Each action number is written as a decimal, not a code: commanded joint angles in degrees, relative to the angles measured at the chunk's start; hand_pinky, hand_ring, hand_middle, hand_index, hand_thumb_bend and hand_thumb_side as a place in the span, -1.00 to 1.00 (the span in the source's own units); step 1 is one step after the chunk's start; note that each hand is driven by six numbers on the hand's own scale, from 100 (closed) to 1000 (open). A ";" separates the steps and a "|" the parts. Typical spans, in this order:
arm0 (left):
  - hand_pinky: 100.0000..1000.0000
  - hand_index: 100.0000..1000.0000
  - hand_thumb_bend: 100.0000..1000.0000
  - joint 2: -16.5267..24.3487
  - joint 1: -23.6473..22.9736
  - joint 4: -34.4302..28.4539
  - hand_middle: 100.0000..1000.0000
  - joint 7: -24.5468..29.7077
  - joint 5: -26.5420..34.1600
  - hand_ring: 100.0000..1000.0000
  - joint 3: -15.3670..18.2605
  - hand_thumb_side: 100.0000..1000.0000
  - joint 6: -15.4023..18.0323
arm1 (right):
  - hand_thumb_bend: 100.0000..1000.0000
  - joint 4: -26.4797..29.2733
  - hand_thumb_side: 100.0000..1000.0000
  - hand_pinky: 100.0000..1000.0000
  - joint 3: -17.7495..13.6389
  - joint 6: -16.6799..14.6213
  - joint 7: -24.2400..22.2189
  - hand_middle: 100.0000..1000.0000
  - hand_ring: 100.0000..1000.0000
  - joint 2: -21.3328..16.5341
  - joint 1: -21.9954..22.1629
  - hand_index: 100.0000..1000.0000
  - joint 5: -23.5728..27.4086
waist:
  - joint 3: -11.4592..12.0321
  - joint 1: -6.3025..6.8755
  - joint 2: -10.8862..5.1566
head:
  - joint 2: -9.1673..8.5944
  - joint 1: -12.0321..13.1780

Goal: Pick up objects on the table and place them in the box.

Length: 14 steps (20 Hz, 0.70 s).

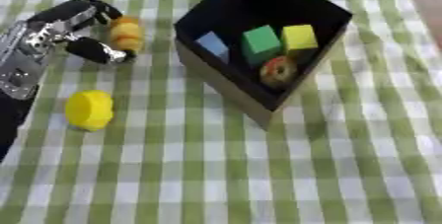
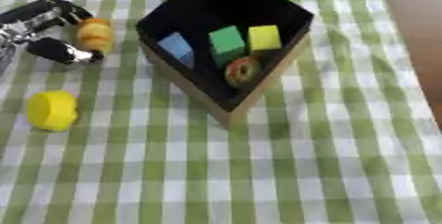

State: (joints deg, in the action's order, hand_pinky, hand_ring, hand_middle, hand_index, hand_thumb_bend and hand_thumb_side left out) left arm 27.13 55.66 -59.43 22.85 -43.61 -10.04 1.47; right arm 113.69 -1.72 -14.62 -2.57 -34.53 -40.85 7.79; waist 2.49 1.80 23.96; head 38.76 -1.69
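A black box [image 1: 226, 81] with brown outer walls stands on the checked cloth at upper centre. Inside it lie a blue block [image 1: 212, 44], a green block [image 1: 260, 42], a yellow block [image 1: 299, 36] and a round orange-and-red thing [image 1: 278, 70]. Left of the box my left hand [image 1: 54, 31] reaches in from the left edge. Its fingers curl over the top of a lumpy orange-yellow object [image 1: 126, 32] and its thumb [image 1: 98, 52] closes under it. A yellow cylinder [image 1: 89, 109] lies on the cloth below that hand. My right hand shows in no view.
The green-and-white checked cloth [image 1: 259, 178] covers the table. A bare brown strip [image 2: 414, 16] shows along the upper right edge.
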 commanded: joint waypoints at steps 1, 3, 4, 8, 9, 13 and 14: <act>0.58 0.65 -0.18 0.65 1.08 0.57 0.50 -0.87 -1.33 0.55 0.71 -0.41 0.01 | -1.00 0.90 -0.02 0.69 -0.34 -0.07 -0.28 0.20 0.66 -0.77 -0.75 0.67 0.36 | -0.11 -0.07 -1.10 | -0.69 0.19; 0.56 0.61 -0.27 0.57 1.07 0.94 0.47 -1.15 -1.46 0.52 0.86 -0.45 -0.05 | -1.00 0.90 -0.02 0.69 -0.38 -0.07 -0.26 0.20 0.66 -0.75 -0.72 0.67 0.36 | -0.17 -0.09 -1.05 | -0.68 0.22; 0.55 0.59 -0.34 0.57 1.05 1.08 0.44 -1.28 -1.53 0.50 0.90 -0.48 -0.08 | -1.00 0.90 -0.02 0.69 -0.39 -0.07 -0.26 0.20 0.66 -0.75 -0.69 0.67 0.36 | -0.18 -0.11 -1.03 | -0.67 0.20; 0.51 0.53 -0.55 0.51 1.02 1.44 0.38 -1.87 -1.92 0.45 1.03 -0.54 -0.39 | -1.00 0.90 -0.02 0.69 -0.44 -0.05 -0.27 0.20 0.66 -0.71 -0.60 0.67 0.39 | -0.20 -0.15 -0.98 | -0.61 0.19; 0.51 0.52 -0.58 0.49 1.04 1.46 0.36 -2.04 -1.97 0.44 1.03 -0.55 -0.45 | -1.00 0.90 -0.02 0.69 -0.44 -0.04 -0.27 0.20 0.66 -0.70 -0.58 0.67 0.40 | -0.19 -0.17 -0.99 | -0.58 0.20; 0.48 0.48 -0.65 0.63 1.13 0.79 0.32 -2.99 -2.42 0.40 0.86 -0.61 -0.54 | -1.00 0.90 -0.02 0.69 -0.46 -0.01 -0.29 0.20 0.66 -0.72 -0.39 0.67 0.39 | -0.10 -0.20 -1.17 | -0.43 0.14; 0.49 0.48 -0.68 0.77 1.14 0.45 0.33 -3.15 -2.67 0.40 0.73 -0.63 -0.51 | -1.00 0.90 -0.02 0.69 -0.45 0.01 -0.31 0.20 0.66 -0.73 -0.30 0.67 0.38 | -0.06 -0.18 -1.27 | -0.37 0.09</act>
State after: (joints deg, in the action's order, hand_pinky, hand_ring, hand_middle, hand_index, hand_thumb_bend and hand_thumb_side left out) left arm 26.63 56.05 -58.41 20.07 -45.67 -9.66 1.01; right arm 113.69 -1.74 -14.52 -2.68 -34.48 -40.72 7.81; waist 2.36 1.71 24.03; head 38.75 -1.59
